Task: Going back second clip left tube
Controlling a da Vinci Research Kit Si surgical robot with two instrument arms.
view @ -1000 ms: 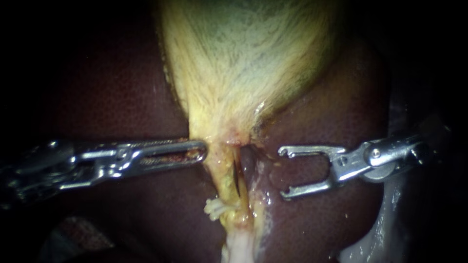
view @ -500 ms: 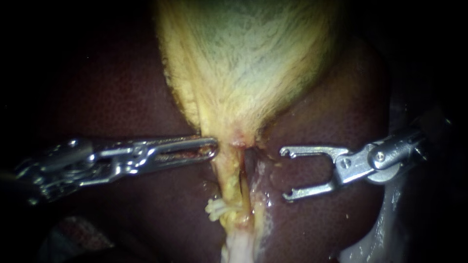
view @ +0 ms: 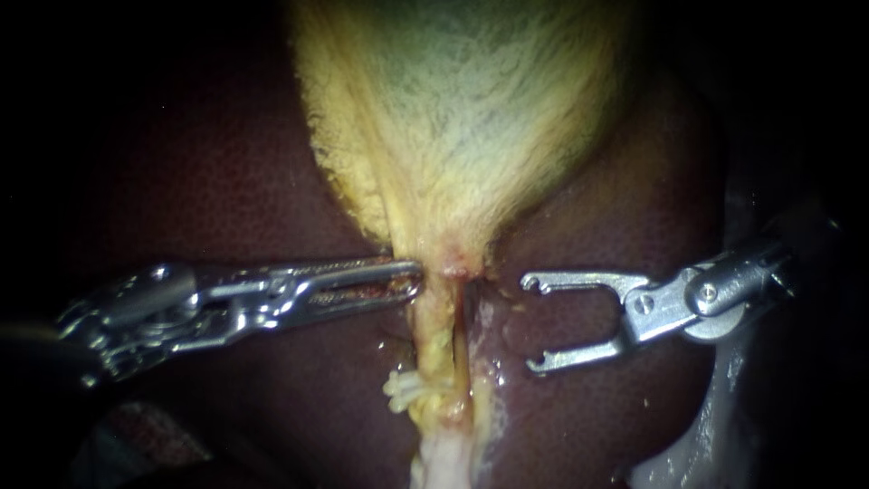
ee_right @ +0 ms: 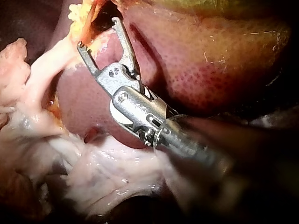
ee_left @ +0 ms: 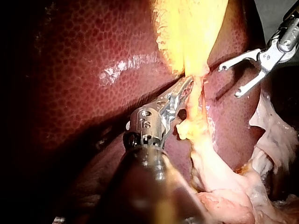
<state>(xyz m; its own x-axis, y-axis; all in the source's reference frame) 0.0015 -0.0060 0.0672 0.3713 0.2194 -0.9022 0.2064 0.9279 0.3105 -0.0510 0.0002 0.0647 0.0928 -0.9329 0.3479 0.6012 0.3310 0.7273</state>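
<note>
The yellow-green gallbladder point(view: 462, 118) narrows to a neck on the dark red liver point(view: 199, 181), and a yellow tube point(view: 433, 330) runs down from it. A pale frayed lump point(view: 403, 388) sits on the tube's left side. My left instrument point(view: 412, 276) has its jaws lying together, tips pressed against the neck's left edge; no tissue shows between them. In the left wrist view the same left instrument point(ee_left: 187, 86) touches the yellow tissue. My right instrument point(view: 532, 321) stands to the right of the tube, its forked jaws open and empty, as the right wrist view shows the right instrument point(ee_right: 97, 32) too.
Whitish fatty tissue point(view: 444, 462) hangs below the tube and spreads under my right instrument point(ee_right: 93, 172). A pale wet surface point(view: 697, 444) lies at the lower right beyond the liver's edge. In the left wrist view my right instrument point(ee_left: 229, 81) hovers over the liver.
My left instrument has slid to the right, carrying the neck and tube with it and closing the dark gap beside the tube. My right instrument has barely moved, still open.
</note>
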